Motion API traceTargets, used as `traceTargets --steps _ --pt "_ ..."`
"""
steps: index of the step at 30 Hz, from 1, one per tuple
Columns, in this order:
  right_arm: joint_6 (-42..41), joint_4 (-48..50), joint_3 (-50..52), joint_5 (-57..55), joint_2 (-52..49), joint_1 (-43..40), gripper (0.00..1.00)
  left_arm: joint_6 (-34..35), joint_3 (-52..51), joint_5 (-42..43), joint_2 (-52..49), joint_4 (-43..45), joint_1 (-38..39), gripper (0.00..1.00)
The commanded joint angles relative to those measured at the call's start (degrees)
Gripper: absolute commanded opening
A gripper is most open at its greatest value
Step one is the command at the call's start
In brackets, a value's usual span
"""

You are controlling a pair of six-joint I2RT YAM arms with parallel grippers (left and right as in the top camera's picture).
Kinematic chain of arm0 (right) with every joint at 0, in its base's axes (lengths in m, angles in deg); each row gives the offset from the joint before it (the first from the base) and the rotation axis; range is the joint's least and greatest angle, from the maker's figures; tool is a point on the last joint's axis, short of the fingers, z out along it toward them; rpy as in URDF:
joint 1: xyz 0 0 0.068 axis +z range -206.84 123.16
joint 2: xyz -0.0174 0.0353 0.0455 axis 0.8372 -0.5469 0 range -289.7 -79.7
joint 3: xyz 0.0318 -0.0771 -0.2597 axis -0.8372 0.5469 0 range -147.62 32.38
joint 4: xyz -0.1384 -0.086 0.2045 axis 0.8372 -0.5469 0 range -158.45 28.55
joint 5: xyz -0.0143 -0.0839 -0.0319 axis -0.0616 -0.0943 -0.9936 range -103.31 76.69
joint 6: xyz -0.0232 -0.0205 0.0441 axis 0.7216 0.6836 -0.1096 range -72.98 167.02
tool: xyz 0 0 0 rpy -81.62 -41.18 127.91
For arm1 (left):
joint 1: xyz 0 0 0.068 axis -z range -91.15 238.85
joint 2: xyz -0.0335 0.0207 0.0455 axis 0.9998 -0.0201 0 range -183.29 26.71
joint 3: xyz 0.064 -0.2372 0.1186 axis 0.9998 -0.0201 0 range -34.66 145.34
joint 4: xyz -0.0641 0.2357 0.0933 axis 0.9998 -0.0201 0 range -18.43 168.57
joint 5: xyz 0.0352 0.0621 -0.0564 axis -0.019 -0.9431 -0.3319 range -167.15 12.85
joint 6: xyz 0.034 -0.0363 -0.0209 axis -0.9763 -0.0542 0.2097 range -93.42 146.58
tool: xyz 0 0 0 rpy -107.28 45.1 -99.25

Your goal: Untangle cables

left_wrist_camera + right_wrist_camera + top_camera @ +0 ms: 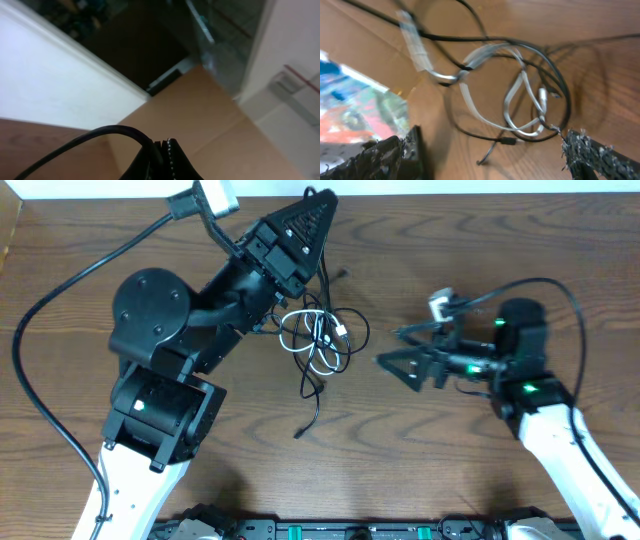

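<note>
Left arm (215,300) partly hides tangled cables (318,330) hanging above table (480,240).

A brown wood-grain bench (450,470) fills almost the whole overhead view, its far edge running along the top of the frame. Just left of the frame's centre, the cables (322,340) hang over it in 1 loose tangle. The white cable (318,350) makes a few overlapping loops in the middle of the tangle, with black ones crossing over and around it. 1 black cable (316,408) trails out of the tangle toward the lower centre and ends in the air above bare wood. In the right wrist view the bench (605,30) shows at upper right, the white cable (470,100) looped at centre and a black cable (561,85) curving around its right side.
</note>
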Motion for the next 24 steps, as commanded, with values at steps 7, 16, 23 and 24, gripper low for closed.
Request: traceTargets --steps 7,16,23,24 --pt "1.92 13.20 -0.66 -17.66 -3.85 4.59 0.99 9.60 1.38 6.05 0.48 0.87 -0.20 0.08" --pt "5.46 11.93 -0.66 -19.54 -8.98 5.66 0.99 13.90 1.38 6.05 0.48 0.90 -0.20 0.08" --pt "5.42 13.27 -0.66 -19.52 -15.37 8.68 0.93 14.60 1.38 6.05 0.48 0.85 -0.20 0.08" --pt "5.40 13.84 -0.66 -19.47 -16.39 9.38 0.89 14.60 1.38 6.05 0.48 0.85 -0.20 0.08"
